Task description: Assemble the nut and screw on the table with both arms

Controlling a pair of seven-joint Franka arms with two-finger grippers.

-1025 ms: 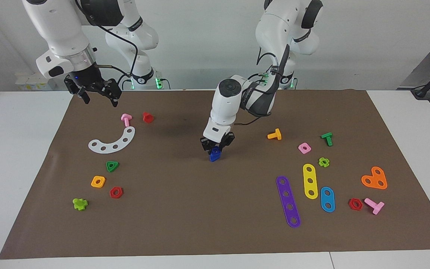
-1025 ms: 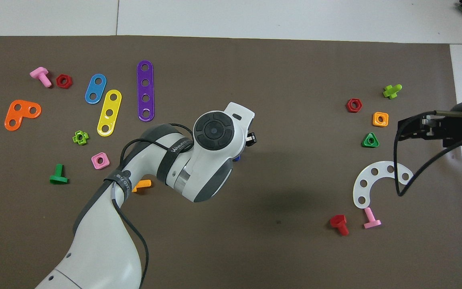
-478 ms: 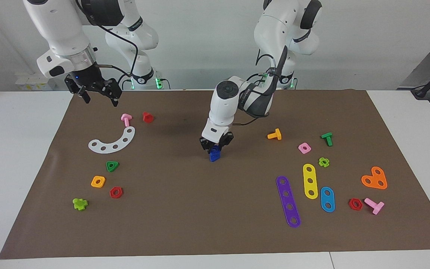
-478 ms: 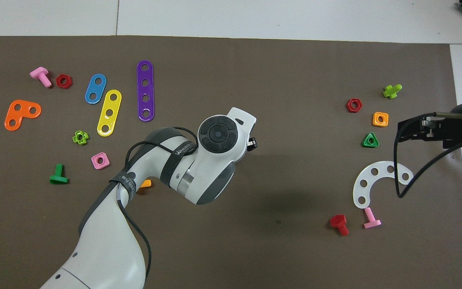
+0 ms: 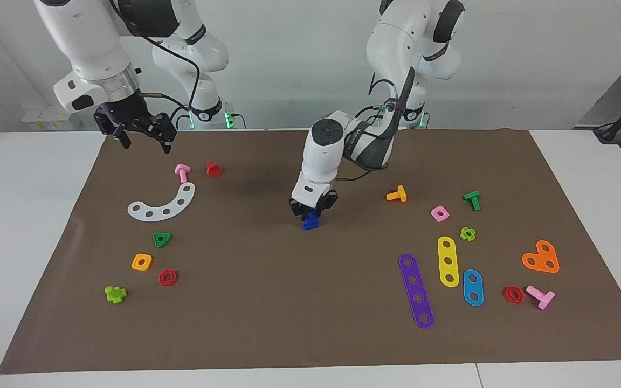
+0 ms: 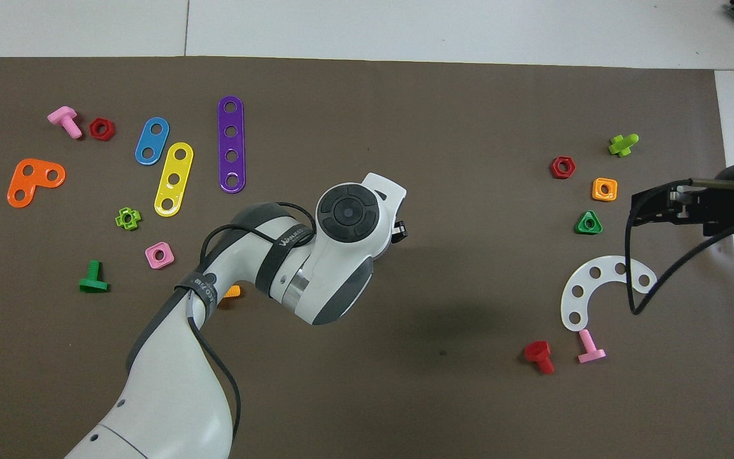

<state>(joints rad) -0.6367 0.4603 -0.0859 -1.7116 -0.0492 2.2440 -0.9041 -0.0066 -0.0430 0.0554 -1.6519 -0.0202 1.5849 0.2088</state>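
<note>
My left gripper (image 5: 312,209) points down over the middle of the brown mat (image 5: 267,312) and is shut on the top of a small blue piece. The piece's lighter upper part reads as the nut (image 5: 311,216), on a darker blue base, the screw (image 5: 310,224), which is at the mat's surface. I cannot tell whether it touches the mat. In the overhead view the left wrist (image 6: 348,217) hides both; one fingertip (image 6: 399,229) shows. My right gripper (image 5: 135,131) is open and empty, up over the mat's corner at the right arm's end; it also shows in the overhead view (image 6: 650,207).
At the right arm's end lie a white curved strip (image 5: 164,203), pink (image 5: 182,172) and red (image 5: 213,169) bolts, a green triangular nut (image 5: 162,240), an orange square nut (image 5: 142,262). At the left arm's end lie purple (image 5: 416,291), yellow and blue strips and a pink square nut (image 5: 439,214).
The left gripper has hardly moved in the facing view with the blue piece; the piece's triangular outline now looks squarer. The right gripper has hardly moved.
</note>
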